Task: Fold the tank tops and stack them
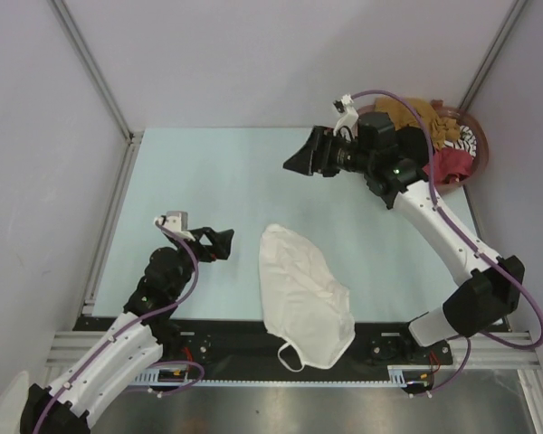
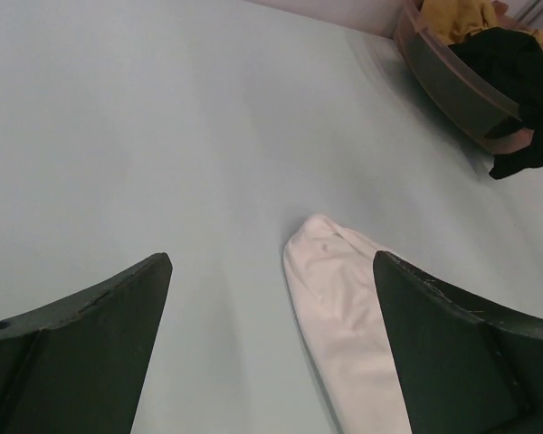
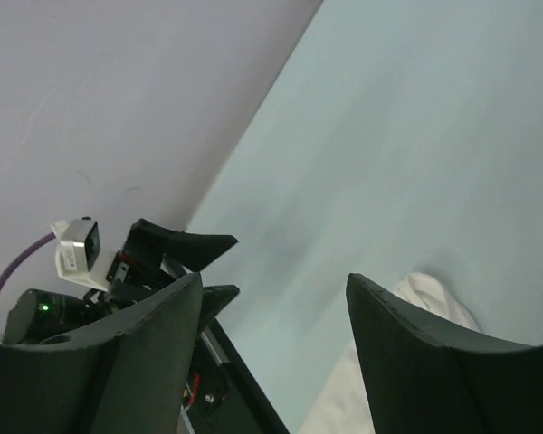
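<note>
1. White top (image 1: 303, 298): lies crumpled on the table (image 1: 208, 172), a little right of centre. Its near end hangs over the table's near edge onto the black rail (image 1: 235, 344), with one strap looped there. Its far end is rounded and points away from my bases.

2. Left pincer (image 1: 222, 244): my fingers stand wide apart with nothing between them. It hovers low over the table, just left of the white top's far end and not touching it. In the left wrist view, the cloth's rounded end shows between my fingers, nearer the right one.

3. Right pincer (image 1: 297, 154): my fingers are spread and hold nothing. It is raised over the far part of the table, well apart from the white top, and points toward the left side.

4. Basket (image 1: 482, 145): sits at the far right corner of the table, behind my right arm. It holds the other tops in a loose heap:
- mustard top (image 1: 416, 110) at the back;
- black top (image 2: 520, 77) spilling over the rim;
- striped top (image 1: 462, 137);
- red top (image 1: 451, 165) toward the near side.
</note>
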Available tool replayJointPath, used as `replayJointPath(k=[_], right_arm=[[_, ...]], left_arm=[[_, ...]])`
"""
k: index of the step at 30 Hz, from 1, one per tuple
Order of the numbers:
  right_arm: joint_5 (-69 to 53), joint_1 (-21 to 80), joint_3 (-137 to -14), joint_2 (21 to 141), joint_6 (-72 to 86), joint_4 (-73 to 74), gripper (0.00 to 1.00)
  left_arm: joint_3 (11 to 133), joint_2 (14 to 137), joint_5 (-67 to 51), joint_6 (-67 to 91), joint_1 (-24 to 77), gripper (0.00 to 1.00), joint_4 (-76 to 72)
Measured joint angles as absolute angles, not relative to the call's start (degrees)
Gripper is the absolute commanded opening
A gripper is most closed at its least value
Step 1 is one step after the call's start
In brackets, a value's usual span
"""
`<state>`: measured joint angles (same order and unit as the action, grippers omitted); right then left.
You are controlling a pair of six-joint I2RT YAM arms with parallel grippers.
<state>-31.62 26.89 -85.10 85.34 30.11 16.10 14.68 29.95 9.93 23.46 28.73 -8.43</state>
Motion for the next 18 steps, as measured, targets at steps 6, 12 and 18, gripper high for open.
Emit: replayJointPath(k=[6,12,18], right_arm=[[-27.6,26.2,-76.1,77.8,24.0,15.5,0.36],[-24.6,27.4,-62.0,75.8,18.2,15.8,0.36],[-23.6,30.8,-54.2,84.1,14.9,16.3,0.36]], left_arm=[[14.7,31.6,10.8,23.6,28.7,1.0,-7.8],[14.7,34.5,11.0,24.1,28.7,1.0,-6.7],[14.7,35.5,10.9,24.5,28.7,1.0,-6.6]])
